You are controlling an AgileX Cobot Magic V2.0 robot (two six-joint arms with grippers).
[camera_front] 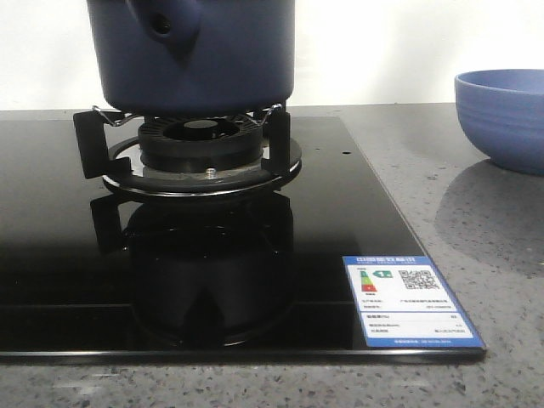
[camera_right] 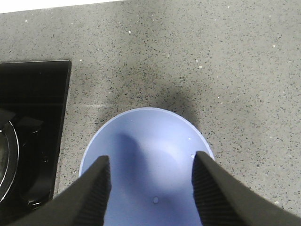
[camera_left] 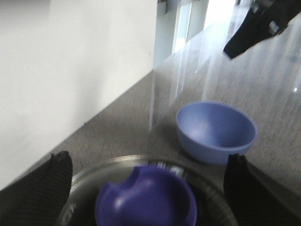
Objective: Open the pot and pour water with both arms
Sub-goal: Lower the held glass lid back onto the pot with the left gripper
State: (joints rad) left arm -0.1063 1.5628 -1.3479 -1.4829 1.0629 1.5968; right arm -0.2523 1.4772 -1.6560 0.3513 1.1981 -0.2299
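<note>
The dark navy pot (camera_front: 212,59) stands on the burner stand (camera_front: 200,149), its stubby handle (camera_front: 166,25) pointing toward the camera. In the left wrist view its lid has a metal rim (camera_left: 94,172) and a dark blue knob (camera_left: 146,197). My left gripper (camera_left: 148,160) is open just above the lid, one finger on each side of the knob and not touching it. My right gripper (camera_right: 152,157) is open and empty above the light blue bowl (camera_right: 150,136). Neither gripper shows in the front view.
The black glass cooktop (camera_front: 340,212) carries a blue-and-white label (camera_front: 408,302) at its front right corner. The light blue bowl (camera_front: 501,119) sits on the grey speckled counter (camera_front: 476,246) to the right of the cooktop. A white wall runs behind. A dark part of the right arm (camera_left: 254,28) hangs over the bowl (camera_left: 216,132).
</note>
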